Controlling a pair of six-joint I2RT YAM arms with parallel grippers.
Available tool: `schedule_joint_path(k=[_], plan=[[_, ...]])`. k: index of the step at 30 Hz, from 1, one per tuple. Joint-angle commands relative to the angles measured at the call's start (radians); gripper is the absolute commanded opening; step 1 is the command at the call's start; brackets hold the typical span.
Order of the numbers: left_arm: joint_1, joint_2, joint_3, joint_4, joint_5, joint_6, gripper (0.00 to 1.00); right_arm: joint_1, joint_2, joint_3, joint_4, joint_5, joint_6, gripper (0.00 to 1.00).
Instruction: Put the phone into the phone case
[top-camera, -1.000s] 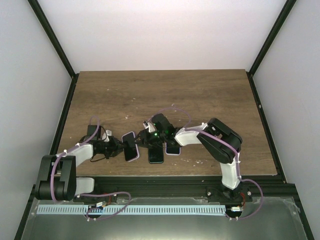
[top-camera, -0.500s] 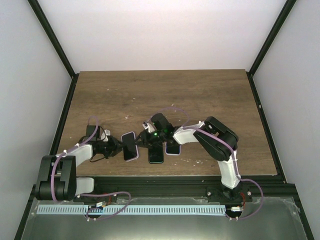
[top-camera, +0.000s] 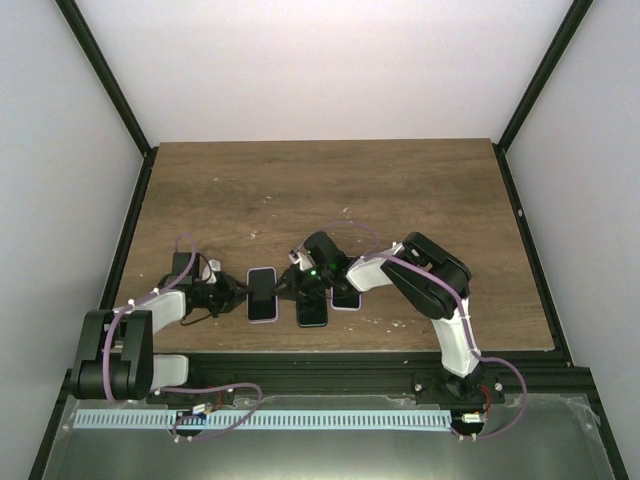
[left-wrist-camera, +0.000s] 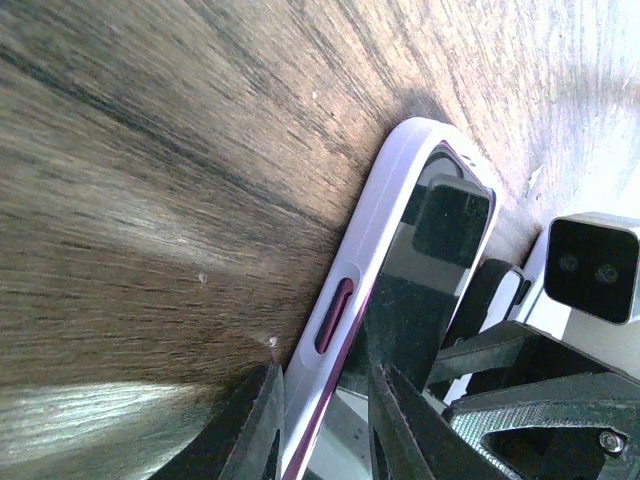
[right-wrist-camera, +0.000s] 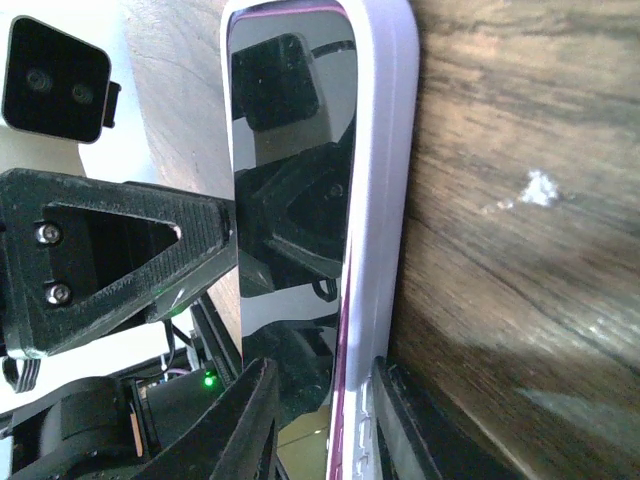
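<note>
1. Flat on the table (top-camera: 350, 190) near its front edge, between both arms: phone case (top-camera: 262, 296), phone (left-wrist-camera: 425, 270) inside, screen up.
2. Left long side straddled by left gripper (left-wrist-camera: 325, 390), jaws part open around the case rim.
3. Opposite side straddled by right gripper (right-wrist-camera: 322, 380), jaws part open around the case edge.
4. Just beside, to the right: another dark phone (top-camera: 312, 308).
</note>
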Motion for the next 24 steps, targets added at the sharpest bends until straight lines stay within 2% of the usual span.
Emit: schedule_joint_path(k=[1, 5, 10, 14, 24], plan=[[-0.036, 0.006, -0.022, 0.044, 0.205, -0.022, 0.26, 0.069, -0.031, 0.013, 0.298, -0.135, 0.037, 0.26], [-0.036, -0.016, -0.043, 0.039, 0.184, -0.028, 0.25, 0.067, -0.044, -0.037, 0.423, -0.135, 0.086, 0.28], [-0.036, -0.023, -0.040, 0.034, 0.205, -0.027, 0.23, 0.055, -0.045, -0.053, 0.413, -0.137, 0.085, 0.31], [-0.036, -0.035, -0.045, 0.012, 0.213, -0.026, 0.25, 0.024, -0.064, -0.106, 0.494, -0.135, 0.127, 0.32], [-0.046, -0.096, -0.094, 0.042, 0.223, -0.100, 0.28, 0.020, -0.083, -0.126, 0.472, -0.113, 0.123, 0.33]])
